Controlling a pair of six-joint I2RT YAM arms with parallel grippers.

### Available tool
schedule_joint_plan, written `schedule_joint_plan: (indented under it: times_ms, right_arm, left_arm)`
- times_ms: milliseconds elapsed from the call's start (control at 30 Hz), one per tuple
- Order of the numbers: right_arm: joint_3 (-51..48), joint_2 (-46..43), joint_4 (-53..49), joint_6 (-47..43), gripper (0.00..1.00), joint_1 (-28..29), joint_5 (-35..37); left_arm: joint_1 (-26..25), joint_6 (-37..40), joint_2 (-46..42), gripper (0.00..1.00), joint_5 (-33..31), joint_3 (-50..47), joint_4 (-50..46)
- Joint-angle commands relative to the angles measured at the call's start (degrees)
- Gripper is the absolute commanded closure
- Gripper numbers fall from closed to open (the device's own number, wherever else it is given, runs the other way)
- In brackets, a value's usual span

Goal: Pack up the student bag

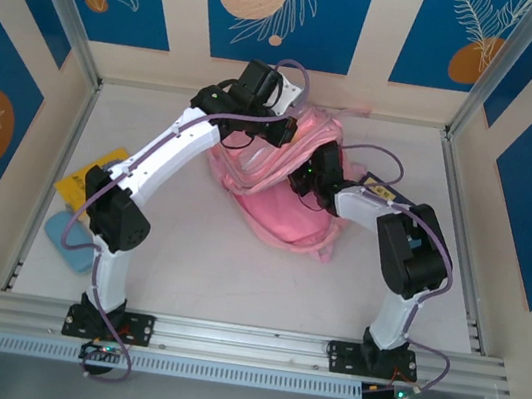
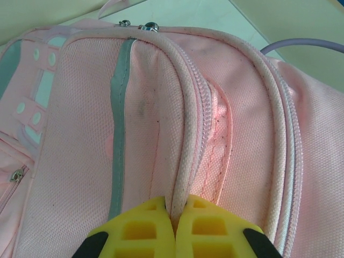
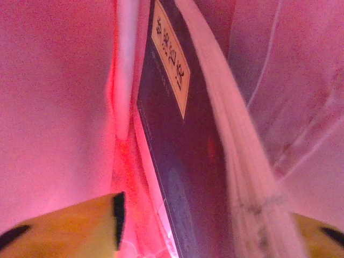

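The student bag (image 1: 283, 218) lies in the middle of the table (image 1: 235, 266) in the top view, with both arms meeting over its upper part. The left gripper (image 1: 281, 133) reaches it from the upper left and the right gripper (image 1: 313, 172) from the right, where it dips into the pink fabric.

In the left wrist view the left gripper (image 2: 174, 228) is clenched on the piped rim (image 2: 185, 161) of the bag (image 2: 80, 134). Its yellow fingers (image 2: 137, 231) meet at the bottom centre with the cord pinched between them, apparently holding the mouth up.

The right wrist view looks into the pink lining (image 3: 48, 97). A dark book (image 3: 177, 150) with a pale label (image 3: 172, 59) stands on edge there, its page block to the right. Its long axis runs from the bottom of the frame to the top — straight along the line of reach, deeper into the pocket. The right gripper (image 3: 207, 239) straddles its near end, one finger at lower left and one at lower right. A sliver of pink shows between the left finger and the cover, so it cannot be told whether the jaws are gripping or slack.

The right arm is plainly the nearer one to the book. Whatever follows — seating it further or backing out — probably has to travel along that same axis, while the left arm soon lets go of the rim.

A yellow item (image 1: 90, 182) and a pale blue item (image 1: 68, 234) lie at the table's left edge, well apart from the bag.
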Motion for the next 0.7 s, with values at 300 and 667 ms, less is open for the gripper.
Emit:
schedule_joint_plan:
  times_ms: [300, 667]
  right_arm:
    - [-19.1, -26.1, -16.0, -4.2, 0.53, 0.4, -6.0]
    - [-16.0, -43.7, -48.1, -12.1, 0.44, 1.4, 5.7]
  left_arm:
    - [1.6, 2.4, -7.2, 1.00, -5.1, -7.5, 6.0]
    - [5.6, -6.1, -14.7, 0.42, -4.6, -26.7, 10.1]
